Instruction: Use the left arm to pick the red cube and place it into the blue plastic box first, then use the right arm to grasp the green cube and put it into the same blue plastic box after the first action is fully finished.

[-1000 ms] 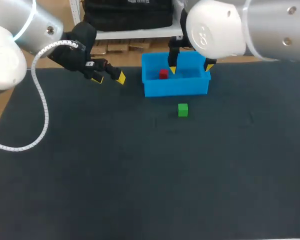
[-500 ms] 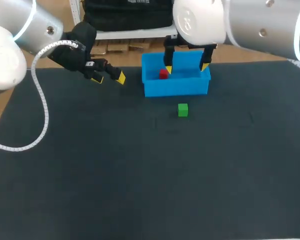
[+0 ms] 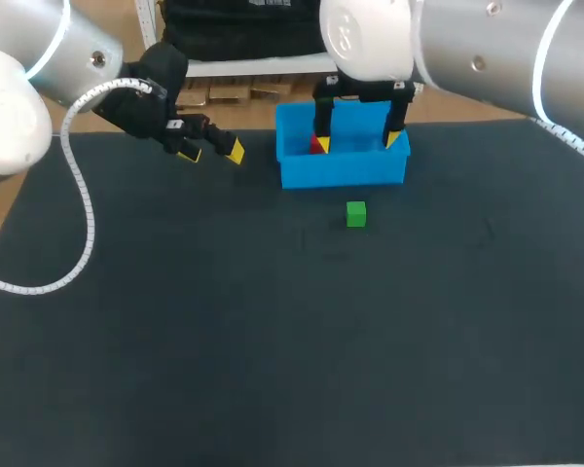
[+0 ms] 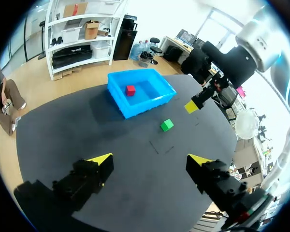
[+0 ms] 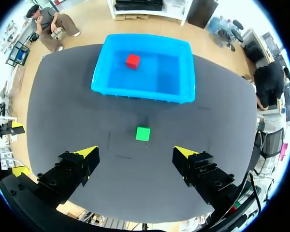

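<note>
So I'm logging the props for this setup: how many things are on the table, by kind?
Cubes: 2, the red cube and the green cube
Boxes: 1, the blue plastic box
Total: 3

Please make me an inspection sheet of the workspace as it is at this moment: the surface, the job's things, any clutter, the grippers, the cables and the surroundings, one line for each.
Surface: dark mat over the table, a few thin marks near the green cube, no spills seen.
Job's things: red cube lies inside the blue box; green cube sits on the mat in front of the box, apart from it.
Clutter: nothing seen.
Grippers: left gripper open and empty, to the left of the box; right gripper open and empty, held above the mat, with the green cube ahead of it.
Cables: white coiled cable hangs from the left arm over the mat's left side, away from both cubes.
Surroundings: white shelves behind the table; desks, chairs and people in the room.
</note>
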`<state>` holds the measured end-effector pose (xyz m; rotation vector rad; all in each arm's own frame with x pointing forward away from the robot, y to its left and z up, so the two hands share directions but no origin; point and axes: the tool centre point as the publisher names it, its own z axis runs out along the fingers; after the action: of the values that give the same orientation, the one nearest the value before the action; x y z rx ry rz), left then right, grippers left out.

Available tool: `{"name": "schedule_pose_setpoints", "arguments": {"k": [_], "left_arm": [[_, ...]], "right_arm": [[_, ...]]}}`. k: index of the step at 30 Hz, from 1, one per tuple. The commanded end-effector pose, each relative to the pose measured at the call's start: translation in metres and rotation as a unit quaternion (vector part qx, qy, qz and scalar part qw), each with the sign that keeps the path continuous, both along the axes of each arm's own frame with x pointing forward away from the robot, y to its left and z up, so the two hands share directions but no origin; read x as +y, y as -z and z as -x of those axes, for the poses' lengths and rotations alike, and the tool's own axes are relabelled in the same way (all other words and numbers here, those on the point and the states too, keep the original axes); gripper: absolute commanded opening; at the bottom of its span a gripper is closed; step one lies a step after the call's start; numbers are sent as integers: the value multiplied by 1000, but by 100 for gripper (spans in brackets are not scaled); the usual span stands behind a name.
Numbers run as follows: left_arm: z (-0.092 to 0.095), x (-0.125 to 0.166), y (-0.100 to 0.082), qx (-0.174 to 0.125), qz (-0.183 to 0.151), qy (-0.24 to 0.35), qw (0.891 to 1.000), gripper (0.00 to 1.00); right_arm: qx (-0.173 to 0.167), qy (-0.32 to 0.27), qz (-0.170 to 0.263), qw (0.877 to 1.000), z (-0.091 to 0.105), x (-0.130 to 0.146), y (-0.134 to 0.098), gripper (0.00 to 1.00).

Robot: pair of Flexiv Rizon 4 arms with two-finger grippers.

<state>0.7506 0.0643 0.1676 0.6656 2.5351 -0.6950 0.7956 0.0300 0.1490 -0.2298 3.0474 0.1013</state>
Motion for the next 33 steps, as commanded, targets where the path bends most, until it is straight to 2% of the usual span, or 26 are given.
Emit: {"name": "schedule_pose_setpoints", "arguments": {"k": [1, 12, 21, 33], "left_arm": [[1, 1, 1, -2, 3, 1, 1000, 100], [1, 1, 1, -2, 3, 1, 1000, 100], [1, 1, 1, -2, 3, 1, 1000, 100], [1, 1, 1, -2, 3, 1, 1000, 100]], "right_arm": [[5, 0, 0, 1000, 1, 0, 7, 100], [15, 1, -1, 1000, 11, -3, 26, 100], [5, 2, -7, 1000, 14, -3, 40, 100], [5, -7, -10, 1000, 17, 1, 73, 100]]}}
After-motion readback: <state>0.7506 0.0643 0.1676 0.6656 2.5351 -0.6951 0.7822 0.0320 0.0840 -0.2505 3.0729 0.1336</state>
